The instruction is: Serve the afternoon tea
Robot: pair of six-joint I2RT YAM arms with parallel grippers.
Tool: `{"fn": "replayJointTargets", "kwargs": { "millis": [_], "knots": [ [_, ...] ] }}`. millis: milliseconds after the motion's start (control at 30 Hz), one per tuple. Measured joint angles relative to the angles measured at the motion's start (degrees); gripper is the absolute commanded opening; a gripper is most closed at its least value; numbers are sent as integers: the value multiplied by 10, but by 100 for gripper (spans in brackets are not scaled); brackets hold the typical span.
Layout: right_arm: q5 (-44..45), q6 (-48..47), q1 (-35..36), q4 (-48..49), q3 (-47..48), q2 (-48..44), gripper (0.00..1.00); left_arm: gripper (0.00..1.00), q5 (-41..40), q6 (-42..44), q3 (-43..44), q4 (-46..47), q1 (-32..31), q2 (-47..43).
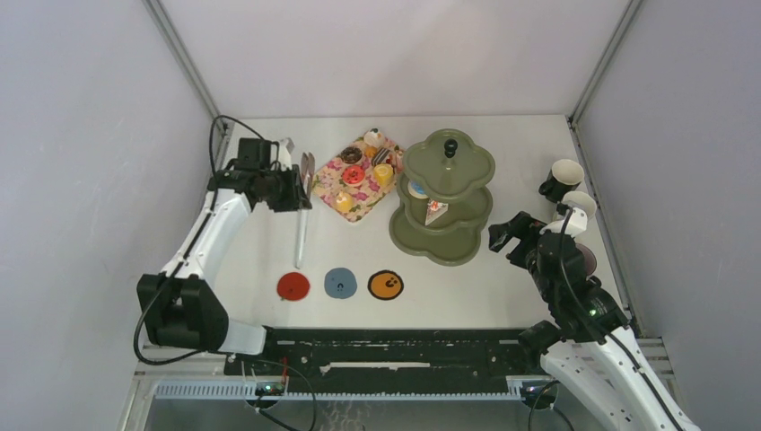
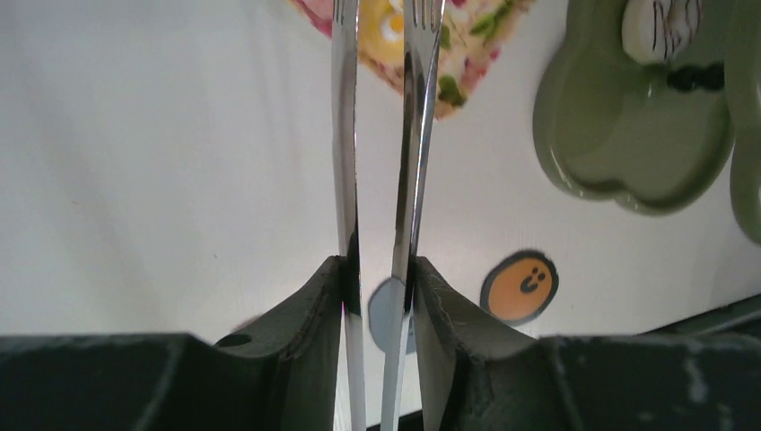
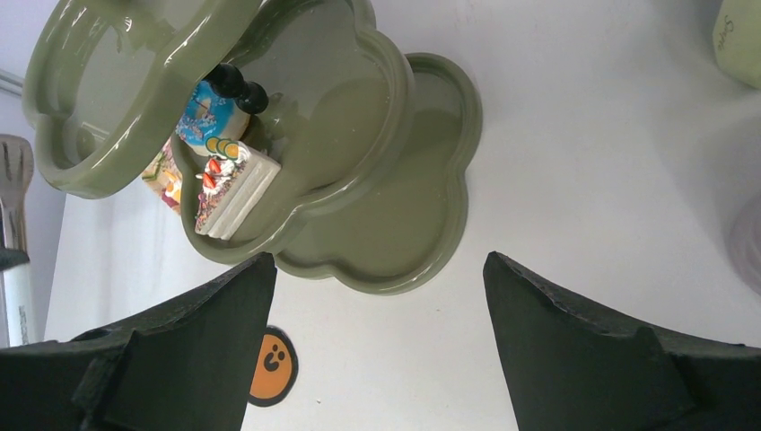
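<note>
Toy cakes (image 1: 353, 174) are found on the floral tray (image 1: 363, 199); judged light, rigid, best pinched sideways. Tongs (image 2: 345, 135) are held by the left gripper (image 2: 377, 274); the right gripper (image 3: 377, 269) is spread wide.

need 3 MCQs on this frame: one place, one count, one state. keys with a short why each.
1. Where is the cake slice? A) middle tier of the green stand B) pink tray C) inside a mug
2. How many round coasters? A) two B) three C) four
3. The left hand is: A) open, empty B) closed on the metal tongs C) closed on a mug
Key: 1 A, it lies beside the blue donut on that tier; 2 B, one red, one blue, one orange; 3 B, both fingers press the tongs' arms.
</note>
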Motion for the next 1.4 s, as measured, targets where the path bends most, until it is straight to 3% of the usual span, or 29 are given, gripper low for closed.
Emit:
{"fn": "replayJointTargets", "kwargs": {
  "millis": [233,567,800,900,1100,1267,1400],
  "knots": [
    [0,-1,0,0,0,3,94,40,-39,8,-20,-42,-65,-33],
    [1,-1,0,-2,0,5,94,43,-85,5,-19,-50,-103,1],
    [4,-1,0,-5,0,3,94,43,-189,-14,-15,-70,-134,45],
    [4,-1,0,-5,0,3,94,43,-231,-33,-16,-62,-119,45],
    [4,-1,0,-5,0,2,94,45,-261,-63,-14,21,-23,64],
    [5,-3,0,-10,0,-13,94,49,-260,-75,46,58,27,185],
    [12,-7,-1,-23,0,-29,94,56,-253,-83,88,69,30,263]
  ]
}}
